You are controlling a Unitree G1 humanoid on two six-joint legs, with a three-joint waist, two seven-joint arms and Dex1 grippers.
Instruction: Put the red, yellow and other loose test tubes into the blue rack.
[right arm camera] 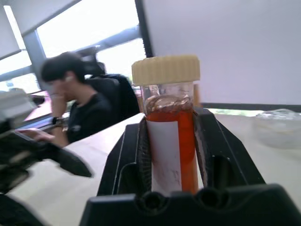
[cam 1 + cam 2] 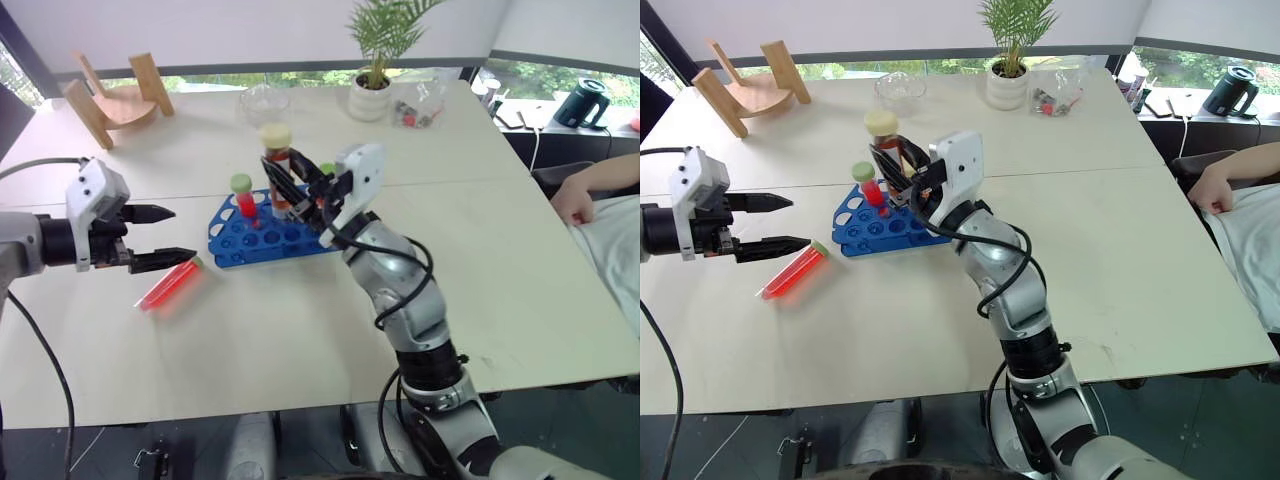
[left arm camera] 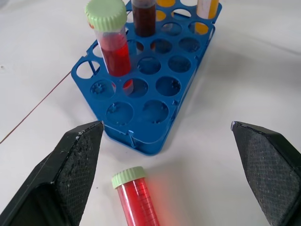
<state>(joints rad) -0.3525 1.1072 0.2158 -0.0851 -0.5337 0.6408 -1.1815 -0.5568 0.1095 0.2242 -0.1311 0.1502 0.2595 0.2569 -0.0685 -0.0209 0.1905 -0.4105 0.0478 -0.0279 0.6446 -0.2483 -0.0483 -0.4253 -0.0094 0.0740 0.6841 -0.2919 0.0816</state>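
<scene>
From the head views I see my right gripper (image 2: 290, 185) raised above the blue plastic rack (image 2: 270, 235), clenched on an orange-filled tube with a cream cap (image 2: 277, 160), held upright. My left gripper (image 2: 765, 222) is level, its fingers spread wide. In the left wrist view, a red tube with a green cap (image 3: 136, 195) lies flat between the fingers (image 3: 75, 160), cap toward the rack. In the right wrist view, the orange tube stands vertical between the pads (image 1: 141, 155).

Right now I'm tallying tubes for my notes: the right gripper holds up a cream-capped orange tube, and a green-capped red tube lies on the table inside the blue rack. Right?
One slip: the loose red tube lies on the table beside the blue rack, not inside it, as the left wrist view shows. The right gripper does hold up the cream-capped orange tube.
</scene>
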